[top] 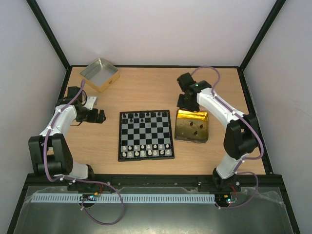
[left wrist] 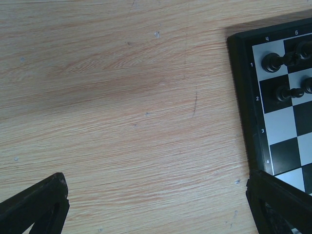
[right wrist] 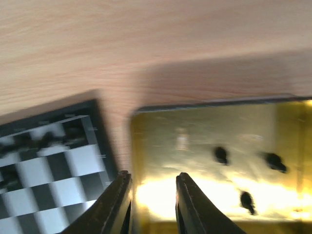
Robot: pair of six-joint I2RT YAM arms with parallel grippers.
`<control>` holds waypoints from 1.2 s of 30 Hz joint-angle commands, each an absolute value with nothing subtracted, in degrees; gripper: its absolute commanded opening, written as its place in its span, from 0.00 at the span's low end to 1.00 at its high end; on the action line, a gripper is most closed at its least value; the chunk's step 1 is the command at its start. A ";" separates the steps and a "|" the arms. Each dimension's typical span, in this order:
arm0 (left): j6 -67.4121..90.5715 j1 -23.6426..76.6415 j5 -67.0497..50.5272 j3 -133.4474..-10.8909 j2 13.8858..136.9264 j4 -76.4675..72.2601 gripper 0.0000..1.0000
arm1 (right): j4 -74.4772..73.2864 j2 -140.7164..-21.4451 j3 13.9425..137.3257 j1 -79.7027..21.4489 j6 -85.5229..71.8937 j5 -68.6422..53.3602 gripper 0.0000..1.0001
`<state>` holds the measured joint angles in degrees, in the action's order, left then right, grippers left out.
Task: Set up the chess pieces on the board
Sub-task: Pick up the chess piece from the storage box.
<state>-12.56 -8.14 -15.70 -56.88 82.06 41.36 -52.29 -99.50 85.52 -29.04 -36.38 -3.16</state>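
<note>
Right wrist view shows my right end effector [right wrist: 153, 178] open only a sliver and empty at the gold tin's [right wrist: 195, 126] lower-left edge, so I'd widen, centre over the nearest black chess piece [right wrist: 221, 155] (three lie right of centre), then descend straight, with the board [right wrist: 53, 161] at lower left.

seen from high behind, angled down over the whole pale wooden table [top: 146, 92] — from each wrist, close and facing down, catching an opposite edge of the black-and-white checked chessboard [top: 145, 134].
</note>
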 commanded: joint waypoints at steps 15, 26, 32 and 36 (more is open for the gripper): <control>-12.22 -8.51 -16.11 -56.14 81.77 41.23 0.99 | -45.09 -103.16 69.85 -21.68 -35.28 -3.60 0.25; -12.13 -8.50 -16.08 -56.11 81.78 41.22 0.99 | -44.27 -102.27 66.88 -19.84 -34.89 -2.51 0.24; -12.09 -8.47 -16.02 -56.14 81.91 41.24 0.99 | -42.71 -103.72 65.93 -19.56 -34.72 -3.17 0.17; -12.15 -8.53 -16.00 -56.13 81.91 41.22 0.99 | -42.52 -104.09 66.15 -19.53 -34.88 -3.79 0.04</control>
<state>-12.51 -8.19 -15.66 -56.88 82.06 41.01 -43.33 -103.26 66.78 -19.84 -34.96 -4.16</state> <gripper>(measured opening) 0.991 0.086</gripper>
